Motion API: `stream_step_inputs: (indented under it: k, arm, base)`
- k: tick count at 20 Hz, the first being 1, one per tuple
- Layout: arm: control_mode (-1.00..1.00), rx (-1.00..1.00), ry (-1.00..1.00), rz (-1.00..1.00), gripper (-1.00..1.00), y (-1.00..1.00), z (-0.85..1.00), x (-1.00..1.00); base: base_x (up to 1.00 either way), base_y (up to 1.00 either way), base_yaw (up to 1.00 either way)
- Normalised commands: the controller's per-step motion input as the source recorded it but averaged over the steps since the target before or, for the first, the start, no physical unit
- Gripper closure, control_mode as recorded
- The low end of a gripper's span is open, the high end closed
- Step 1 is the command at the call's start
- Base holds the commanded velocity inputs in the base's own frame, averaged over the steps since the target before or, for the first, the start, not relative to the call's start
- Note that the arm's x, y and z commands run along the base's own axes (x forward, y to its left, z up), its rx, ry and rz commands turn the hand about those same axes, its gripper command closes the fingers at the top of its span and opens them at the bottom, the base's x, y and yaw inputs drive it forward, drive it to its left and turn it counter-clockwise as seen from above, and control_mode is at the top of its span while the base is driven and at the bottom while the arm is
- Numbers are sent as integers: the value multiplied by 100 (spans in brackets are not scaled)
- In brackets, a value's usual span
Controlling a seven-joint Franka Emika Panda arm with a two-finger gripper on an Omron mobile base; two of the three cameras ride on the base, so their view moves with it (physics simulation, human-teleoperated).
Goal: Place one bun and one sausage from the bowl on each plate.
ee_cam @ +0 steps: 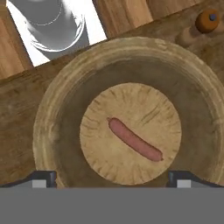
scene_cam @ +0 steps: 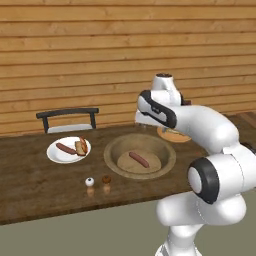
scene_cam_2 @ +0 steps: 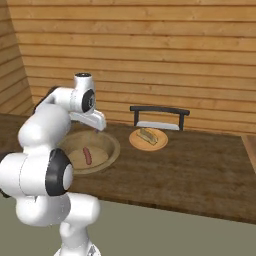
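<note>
Reddish-brown sausage lies diagonally, upper left to lower right, mid-frame in the tan wooden bowl, just above the wide-apart gripper fingers.

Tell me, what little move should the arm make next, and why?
Probably lower straight down onto the sausage left in the bowl. The open gripper hangs above it, the white plate has bun and sausage, and the tan plate holds just a bun.

Plank wall, dark chair, wooden table.
</note>
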Motion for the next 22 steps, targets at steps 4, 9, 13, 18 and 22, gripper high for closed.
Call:
stream_step_inputs:
  k: [4,9,13,18,22]
  arm:
    - [-100,-4,32,24,-100,5,-50,-3]
    - [-100,0,-1,10,-100,18,-85,24]
    - [-100,-4,0,30,-100,43,-71,19]
    - [-100,-2,-1,29,-100,18,-75,36]
    - [-100,0,-4,27,-100,1,-69,18]
  base:
    - [0,0,0]
    - [0,0,0]
    - [0,0,0]
    - [0,0,0]
    - [0,0,0]
